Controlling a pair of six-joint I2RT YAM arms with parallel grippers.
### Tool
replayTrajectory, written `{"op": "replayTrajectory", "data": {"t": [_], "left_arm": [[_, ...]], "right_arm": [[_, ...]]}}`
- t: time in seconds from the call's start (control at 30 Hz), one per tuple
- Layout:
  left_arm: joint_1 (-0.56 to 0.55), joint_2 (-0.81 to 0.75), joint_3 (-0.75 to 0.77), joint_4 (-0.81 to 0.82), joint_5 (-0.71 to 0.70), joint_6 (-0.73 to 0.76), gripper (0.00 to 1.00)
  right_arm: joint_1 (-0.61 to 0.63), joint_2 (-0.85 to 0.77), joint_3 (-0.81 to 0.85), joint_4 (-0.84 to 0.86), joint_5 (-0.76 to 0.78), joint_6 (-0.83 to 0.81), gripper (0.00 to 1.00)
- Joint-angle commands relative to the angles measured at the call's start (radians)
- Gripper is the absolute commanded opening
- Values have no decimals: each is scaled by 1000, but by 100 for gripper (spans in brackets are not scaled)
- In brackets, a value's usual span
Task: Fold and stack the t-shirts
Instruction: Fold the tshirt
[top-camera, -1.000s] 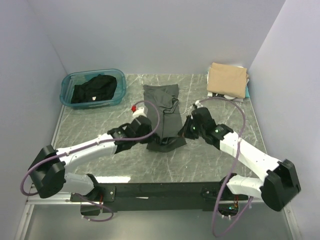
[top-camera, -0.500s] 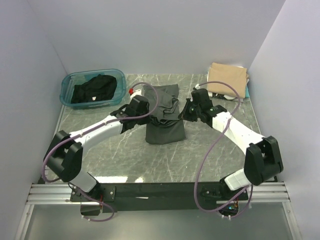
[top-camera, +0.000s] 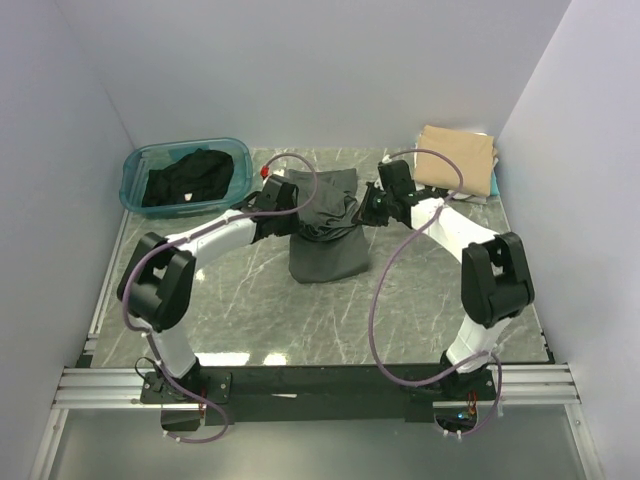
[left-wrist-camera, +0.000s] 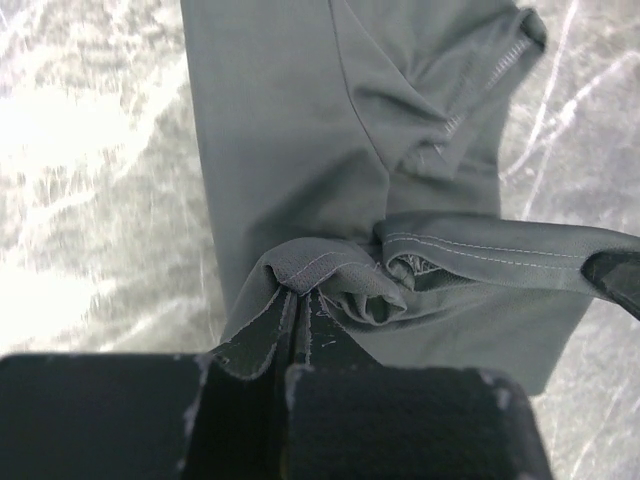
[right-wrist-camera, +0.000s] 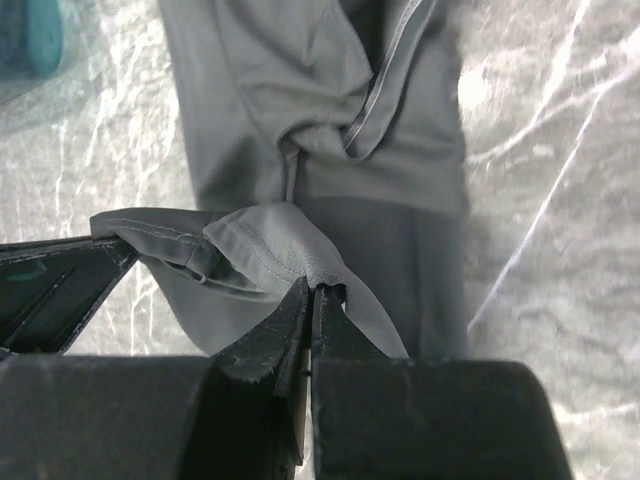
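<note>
Left gripper (left-wrist-camera: 297, 300): jaws pressed together on a bunched hem of the charcoal-grey t-shirt (left-wrist-camera: 290, 120). Right gripper (right-wrist-camera: 313, 290): jaws likewise pinched on a fold of the same shirt's edge.

Against half a second ago, both grippers sit farther toward 12 o'clock. The lifted hem is now carried over the shirt's far half. Both arms are stretched further out from their bases.

Count from the top view:
- two grippers, left (top-camera: 283, 197) and right (top-camera: 368, 208), flanking the shirt at 9 and 3 o'clock
- one charcoal-grey t-shirt (top-camera: 325, 245), mid-table, doubled over itself
- one black t-shirt (top-camera: 190, 178), crumpled inside the teal tub (top-camera: 135, 195) at 10 o'clock
- one folded tan t-shirt (top-camera: 455, 155) at 2 o'clock, atop a stack showing a white edge (top-camera: 450, 192) and a teal edge (top-camera: 495, 183)

Edges: tub and stack lie near the far corners, and walls close three sides. Bare marble table (top-camera: 400, 310) spreads at 6 o'clock between the shirt and the arm bases.
</note>
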Motion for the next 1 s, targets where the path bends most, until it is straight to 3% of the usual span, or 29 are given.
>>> {"op": "replayTrajectory", "data": {"t": [0.0,0.3,0.33,0.43,0.57,0.6,0.67,0.73,0.97], "left_arm": [[22,43,70,28,49,37,1],[67,196,180,-2,101,60,2],[73,205,183,3,113,63,5],[79,209,199,0,127,72,18],[79,178,203,0,144,87,74],[79,167,200,9,149,90,81],[79,127,174,18,176,86,92],[78,80,129,41,195,78,99],[67,-121,-82,86,187,26,100]], "right_arm": [[-20,56,78,33,-35,-33,0],[-62,205,177,26,-70,-41,0],[-65,216,187,18,-76,-45,4],[-72,246,223,0,-93,-58,18],[-75,220,233,-11,-95,-78,46],[-77,208,230,-10,-101,-82,55],[-75,162,204,-5,-104,-91,63],[-74,122,167,12,-106,-85,66],[-51,-106,-95,78,-110,-67,69]]}}
